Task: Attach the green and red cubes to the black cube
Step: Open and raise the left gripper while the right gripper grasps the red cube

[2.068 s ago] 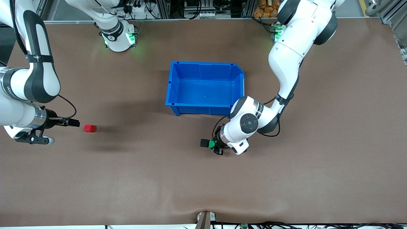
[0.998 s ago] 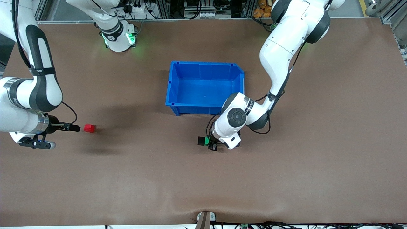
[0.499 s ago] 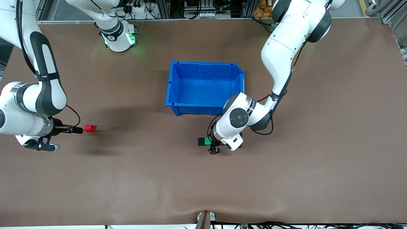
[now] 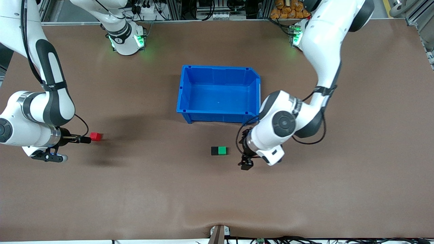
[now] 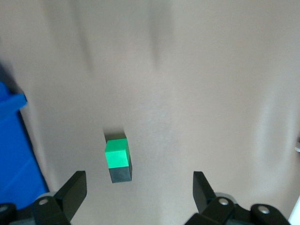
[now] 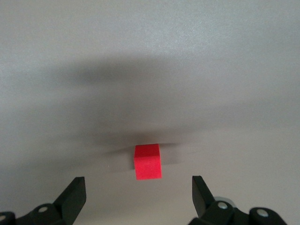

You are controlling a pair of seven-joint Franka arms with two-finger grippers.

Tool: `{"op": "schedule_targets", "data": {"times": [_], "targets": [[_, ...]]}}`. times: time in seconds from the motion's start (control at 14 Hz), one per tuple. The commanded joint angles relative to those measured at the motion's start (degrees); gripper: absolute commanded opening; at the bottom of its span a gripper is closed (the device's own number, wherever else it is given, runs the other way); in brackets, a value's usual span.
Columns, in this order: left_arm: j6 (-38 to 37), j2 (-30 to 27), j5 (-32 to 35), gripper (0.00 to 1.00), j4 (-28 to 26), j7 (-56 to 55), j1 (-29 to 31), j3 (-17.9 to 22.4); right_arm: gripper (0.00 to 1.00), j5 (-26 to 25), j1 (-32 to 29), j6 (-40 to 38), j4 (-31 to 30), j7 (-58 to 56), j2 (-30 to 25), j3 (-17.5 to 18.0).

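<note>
The small bright green cube (image 4: pixel 222 150) and the small matte black cube (image 4: pixel 214 150) sat side by side on the brown table (image 4: pixel 217 196), touching each other, with the black one toward the right arm's end. They lay nearer to the front camera than the big blue plastic bin (image 4: pixel 184 91), which stood in the middle of the table. The left arm's black two-finger gripper (image 4: pixel 245 163) was high above the table, toward the left arm's end, and it held nothing. In the left wrist view its two fingers (image 5: pixel 72 193) stood wide apart, with the green cube (image 5: pixel 116 153) and the black cube (image 5: pixel 121 174) lying on the table below them, clear of both, and a corner of the blue bin (image 5: pixel 14 154) showed at the edge. The small bright red cube (image 4: pixel 96 136) sat alone, well apart from the other two cubes, toward the right arm's end of the table. The right arm's black two-finger gripper (image 4: pixel 84 140) was some way above the table, with its tips still clear of the red cube. In the right wrist view its fingers (image 6: pixel 72 197) were spread wide, and the red cube (image 6: pixel 148 161) lay below them without touching either one.
</note>
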Motion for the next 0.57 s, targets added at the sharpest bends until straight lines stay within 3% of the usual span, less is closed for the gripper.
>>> {"op": "schedule_targets", "data": {"times": [0.0, 0.5], "targets": [[-5.2, -6.46, -0.19, 1.0, -2.71, 5.31, 2.41, 0.06, 1.0, 0.58, -0.97, 0.48, 0.54, -1.0, 0.99, 0.64], [-15.67, -13.84, 5.07, 1.0, -3.94, 21.3, 5.49, 0.23, 1.0, 0.76, -1.94, 1.63, 0.45, -1.0, 3.45, 0.64]]}}
